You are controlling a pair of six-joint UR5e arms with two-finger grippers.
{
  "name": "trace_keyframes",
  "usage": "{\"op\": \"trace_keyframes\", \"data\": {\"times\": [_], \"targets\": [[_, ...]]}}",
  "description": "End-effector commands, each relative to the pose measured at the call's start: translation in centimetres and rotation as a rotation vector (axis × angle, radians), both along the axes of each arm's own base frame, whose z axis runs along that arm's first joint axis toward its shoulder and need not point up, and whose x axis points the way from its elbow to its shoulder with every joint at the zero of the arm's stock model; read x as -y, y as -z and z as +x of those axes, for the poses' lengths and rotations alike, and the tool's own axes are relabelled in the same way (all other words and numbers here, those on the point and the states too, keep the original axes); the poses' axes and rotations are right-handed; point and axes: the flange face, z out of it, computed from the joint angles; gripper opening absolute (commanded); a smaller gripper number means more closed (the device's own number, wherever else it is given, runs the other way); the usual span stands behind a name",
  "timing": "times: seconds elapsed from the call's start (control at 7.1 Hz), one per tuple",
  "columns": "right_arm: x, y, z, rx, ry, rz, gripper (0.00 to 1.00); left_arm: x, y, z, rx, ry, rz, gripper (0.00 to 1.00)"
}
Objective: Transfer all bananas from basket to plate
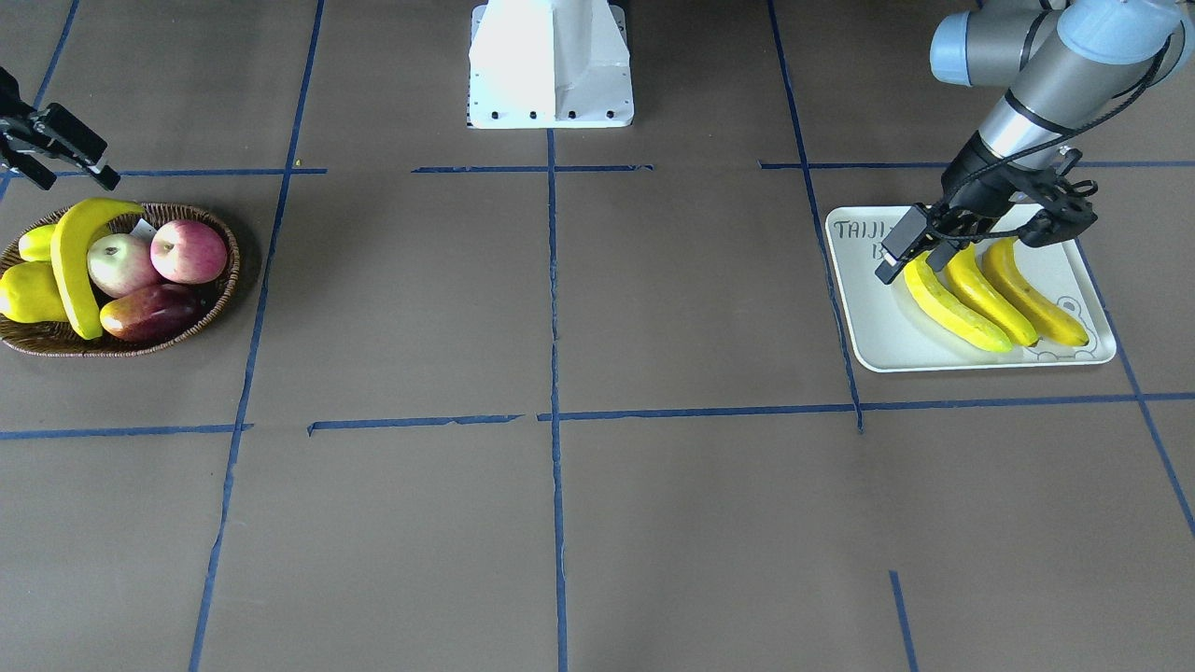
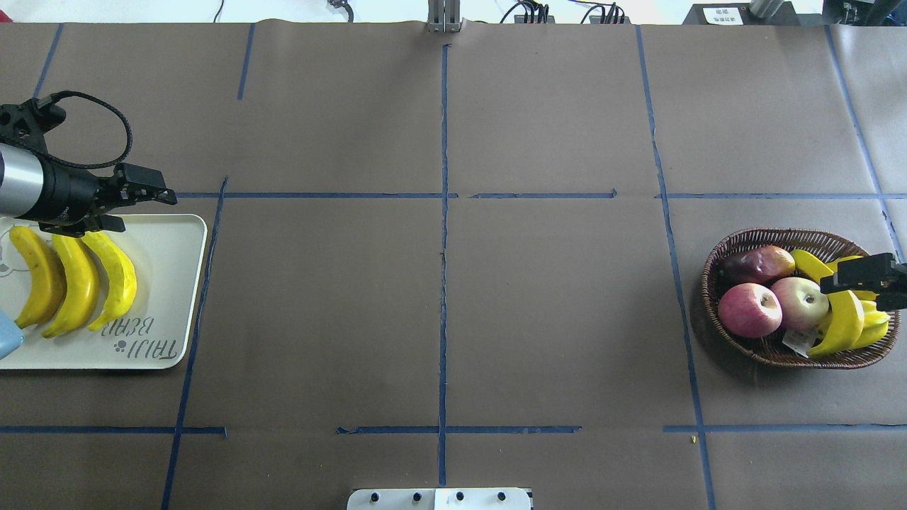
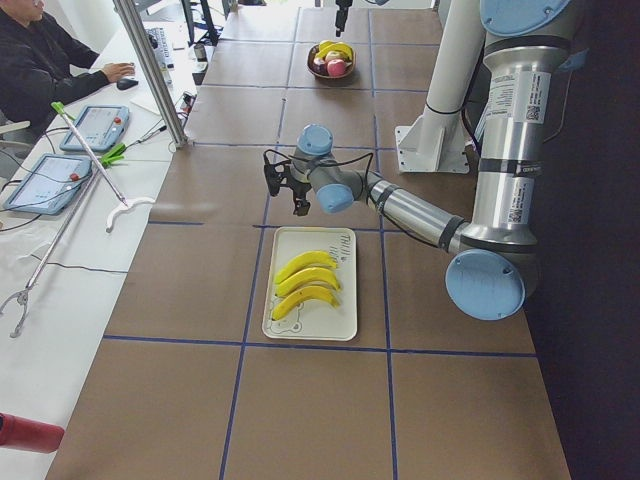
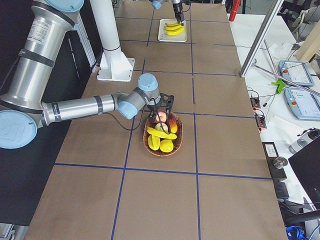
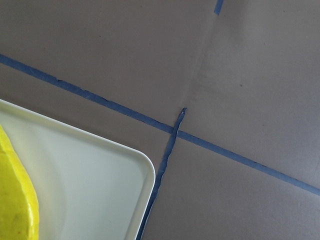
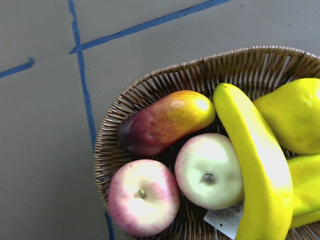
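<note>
Three yellow bananas (image 1: 990, 297) lie side by side on the whitish plate (image 1: 878, 327), which also shows in the overhead view (image 2: 170, 283). My left gripper (image 1: 907, 264) hovers open and empty high above the plate's corner away from the robot. A fourth banana (image 1: 73, 266) lies across the other fruit in the wicker basket (image 1: 224, 280); it also shows in the right wrist view (image 6: 255, 165). My right gripper (image 2: 854, 294) is open and empty just above that banana, over the basket (image 2: 716, 269).
The basket also holds two red-pink apples (image 1: 187, 250), a dark red-yellow mango (image 1: 149, 313) and plump yellow fruits (image 1: 28, 291). The robot's white base (image 1: 551, 65) stands at the table's middle edge. Blue tape lines cross the brown table.
</note>
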Motion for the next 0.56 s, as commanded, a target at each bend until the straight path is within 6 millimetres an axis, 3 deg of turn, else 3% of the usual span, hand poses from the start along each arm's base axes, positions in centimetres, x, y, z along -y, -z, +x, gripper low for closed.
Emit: {"op": "trace_keyframes", "data": {"times": [0.0, 0.42], "targets": [[-1.7, -5.6, 1.5, 0.144, -0.073, -0.092, 1.00, -0.1, 0.3, 0.1, -0.004, -0.002, 0.003, 1.00], [-1.6, -8.5, 1.7, 0.091, -0.115, -0.119, 1.00, -0.1, 0.4, 0.1, -0.006, -0.003, 0.002, 1.00]]}}
